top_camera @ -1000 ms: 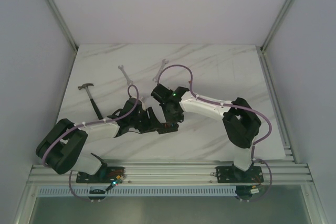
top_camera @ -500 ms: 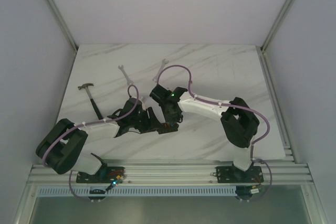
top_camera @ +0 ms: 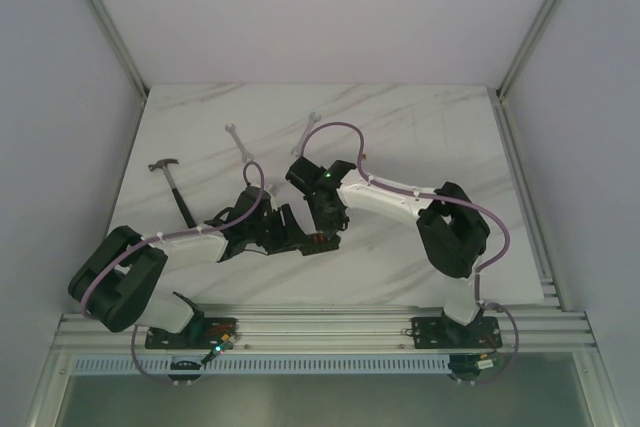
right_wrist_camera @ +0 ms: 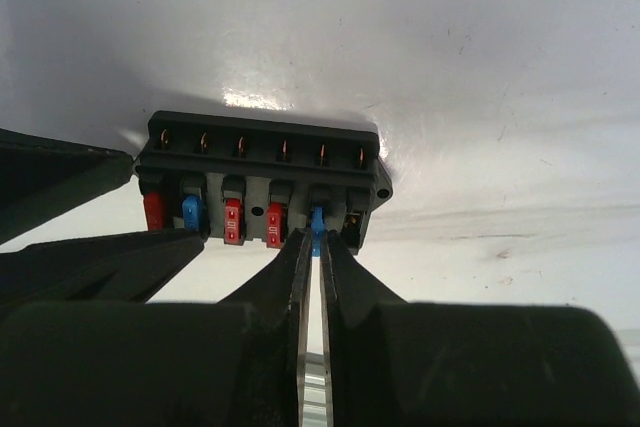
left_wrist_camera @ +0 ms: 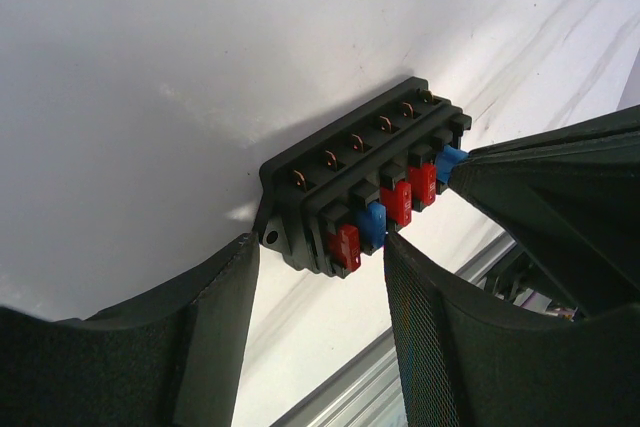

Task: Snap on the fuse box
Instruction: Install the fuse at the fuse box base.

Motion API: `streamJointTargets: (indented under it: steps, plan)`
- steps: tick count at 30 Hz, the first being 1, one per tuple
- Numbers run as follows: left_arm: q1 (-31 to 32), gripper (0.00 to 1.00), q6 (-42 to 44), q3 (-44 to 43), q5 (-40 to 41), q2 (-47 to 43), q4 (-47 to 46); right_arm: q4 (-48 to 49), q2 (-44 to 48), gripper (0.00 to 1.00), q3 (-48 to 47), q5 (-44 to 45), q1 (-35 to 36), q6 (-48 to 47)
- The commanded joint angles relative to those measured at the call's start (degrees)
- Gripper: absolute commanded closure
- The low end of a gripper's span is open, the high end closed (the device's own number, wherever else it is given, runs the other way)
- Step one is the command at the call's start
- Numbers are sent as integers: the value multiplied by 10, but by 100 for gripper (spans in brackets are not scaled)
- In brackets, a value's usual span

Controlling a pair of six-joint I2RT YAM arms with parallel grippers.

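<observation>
The fuse box is lying mid-frame on the desk. Your right jaws are closing in, now pinching a blue fuse near its right end, ready for pressing home; your left jaws are waiting half open, holding the fuse box.

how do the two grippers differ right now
The left gripper stands wide, holding the fuse box; the right gripper is pinched shut on a blue fuse. The left gripper sits at the red-fuse end, the right gripper near the other end. Both meet at the box.
</observation>
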State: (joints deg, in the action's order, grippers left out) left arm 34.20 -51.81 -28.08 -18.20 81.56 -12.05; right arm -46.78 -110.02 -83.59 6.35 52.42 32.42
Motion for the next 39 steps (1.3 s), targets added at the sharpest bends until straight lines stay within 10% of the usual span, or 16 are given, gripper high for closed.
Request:
streamJointTargets:
  steps: [1, 39]
  plan:
    - [1, 39, 10, 7, 14, 16, 38, -39, -31, 100, -10, 14, -13, -18]
    - [1, 39, 12, 11, 13, 23, 38, -25, -96, 100, 22, 26, -42, -39]
